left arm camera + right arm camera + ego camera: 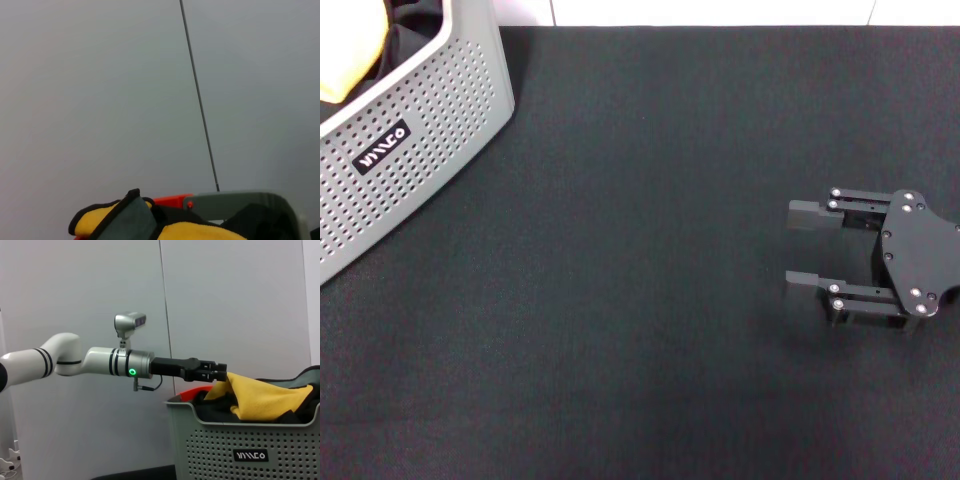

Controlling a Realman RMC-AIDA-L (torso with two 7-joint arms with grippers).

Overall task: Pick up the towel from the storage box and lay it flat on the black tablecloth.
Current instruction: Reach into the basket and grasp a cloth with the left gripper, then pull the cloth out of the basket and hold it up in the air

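The towel (345, 50), yellow face up, lies in the light grey storage box (420, 130) at the far left of the black tablecloth (650, 250). The left gripper is out of the head view. In the right wrist view my left gripper (224, 371) reaches over the box (225, 440) and is open at a raised corner of the towel (265, 397). The left wrist view shows the towel's yellow and grey-green folds with black trim (125, 220) above the box rim (235, 200). My right gripper (794, 245) hangs part open and empty above the tablecloth at the right.
A dark cloth (210, 407) lies in the box under the towel, with a red-orange piece (197, 391) at the box's far rim. A pale wall stands behind the table. The tablecloth stretches bare between the box and the right gripper.
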